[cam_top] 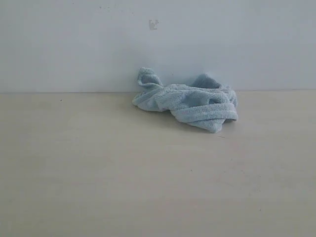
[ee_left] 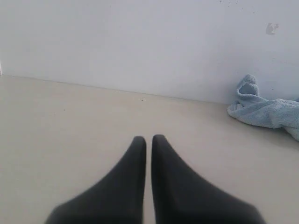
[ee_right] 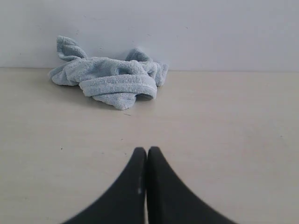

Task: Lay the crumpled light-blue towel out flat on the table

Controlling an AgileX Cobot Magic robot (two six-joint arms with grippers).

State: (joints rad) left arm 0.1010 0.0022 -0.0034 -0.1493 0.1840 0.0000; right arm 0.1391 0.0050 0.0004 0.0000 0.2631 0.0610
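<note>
The light-blue towel (cam_top: 190, 101) lies crumpled in a heap on the beige table (cam_top: 98, 163), close to the back wall and a little right of centre. Neither gripper shows in the exterior view. In the left wrist view my left gripper (ee_left: 148, 139) is shut with nothing between its black fingers, and the towel (ee_left: 266, 109) lies well off to one side of it. In the right wrist view my right gripper (ee_right: 146, 150) is shut and empty too, with the towel (ee_right: 110, 79) ahead of it across bare tabletop.
A white-grey wall (cam_top: 158, 44) rises directly behind the towel, with a small mark (cam_top: 153, 24) on it above the heap. Bare tabletop stretches wide in front of the towel and to both sides.
</note>
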